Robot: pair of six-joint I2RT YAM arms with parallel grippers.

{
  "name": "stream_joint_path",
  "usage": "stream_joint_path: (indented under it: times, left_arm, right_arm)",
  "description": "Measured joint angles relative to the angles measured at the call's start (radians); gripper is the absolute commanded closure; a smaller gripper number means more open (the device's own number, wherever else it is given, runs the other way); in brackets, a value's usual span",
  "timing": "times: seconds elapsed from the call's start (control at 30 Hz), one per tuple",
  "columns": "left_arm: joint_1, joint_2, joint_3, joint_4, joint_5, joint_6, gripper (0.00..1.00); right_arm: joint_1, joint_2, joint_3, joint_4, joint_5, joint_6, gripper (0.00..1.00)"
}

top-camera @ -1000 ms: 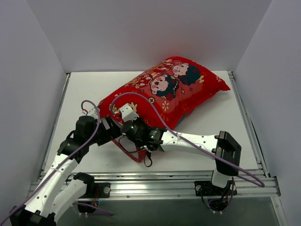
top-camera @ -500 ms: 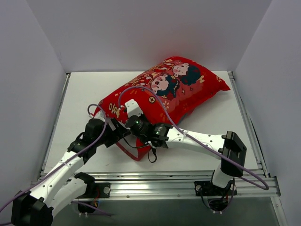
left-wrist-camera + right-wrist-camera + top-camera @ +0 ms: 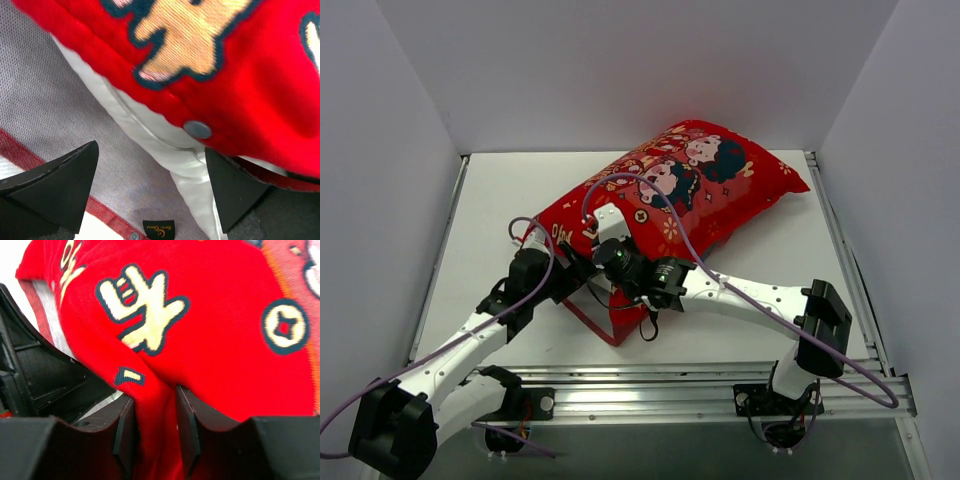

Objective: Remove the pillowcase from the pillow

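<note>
Pillowcase [image 3: 700, 190] lies diagonally from centre to upper right of the top view. It covers the pillow [image 3: 165, 155], whose white edge shows at the open mouth. Right arm [image 3: 750, 297] stretches low, leftward across centre; right gripper [image 3: 154, 410] is clamped on a red fold of the pillowcase. Left arm [image 3: 470, 335] reaches up and right; left gripper [image 3: 150, 185] is spread wide before the white edge, grasping nothing.

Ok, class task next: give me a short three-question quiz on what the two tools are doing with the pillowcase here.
1. True or false: the right tool pinches a fold of the pillowcase.
2. The left tool is: A open, B shut on fabric, C out of view.
3. Fill in: in the left wrist view, a white ___ shows under the red hem.
Key: 1 true; 2 A; 3 pillow.
</note>
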Motion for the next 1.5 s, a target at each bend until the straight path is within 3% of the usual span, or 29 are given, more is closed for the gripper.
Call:
stream_joint_path:
  times: [0.27, 0.37, 0.4, 0.5, 0.73, 0.83, 1.13, 1.33, 1.4, 1.5]
  left_arm:
    - [-0.005, 0.059, 0.0, 0.023, -0.01, -0.01, 0.04]
    - [-0.005, 0.059, 0.0, 0.024, -0.001, -0.021, 0.04]
    - [-0.005, 0.057, 0.0, 0.024, 0.004, -0.027, 0.05]
    - [-0.006, 0.021, -0.008, 0.022, 0.024, -0.05, 0.05]
    - [-0.021, -0.191, -0.017, 0.016, 0.068, -0.095, 0.06]
    - [-0.024, -0.213, -0.017, 0.023, 0.099, -0.097, 0.06]
    - [-0.091, 0.04, -0.017, 0.143, 0.192, -0.1, 0.06]
    - [-0.157, 0.113, -0.017, 0.24, 0.204, -0.102, 0.05]
    - [-0.175, 0.127, -0.017, 0.264, 0.203, -0.105, 0.01]
    - [-0.198, 0.16, -0.017, 0.309, 0.193, -0.119, 0.47]
  right_arm:
    - [-0.023, -0.017, 0.008, -0.002, 0.066, 0.003, 0.73]
    - [-0.033, -0.017, 0.008, -0.009, 0.097, 0.006, 0.83]
    - [-0.038, -0.017, 0.008, -0.01, 0.101, 0.007, 0.91]
    - [-0.051, -0.018, 0.008, -0.011, 0.102, 0.013, 1.0]
    - [-0.06, -0.051, -0.038, 0.011, 0.045, 0.01, 1.0]
    - [-0.064, -0.059, -0.05, 0.024, 0.021, 0.01, 1.0]
    - [-0.072, -0.081, -0.074, 0.042, -0.028, 0.009, 1.0]
    - [-0.072, -0.103, -0.097, 0.046, -0.045, 0.01, 1.0]
    - [-0.072, -0.106, -0.105, 0.046, -0.045, 0.011, 1.0]
    - [-0.074, -0.114, -0.118, 0.047, -0.046, 0.015, 1.0]
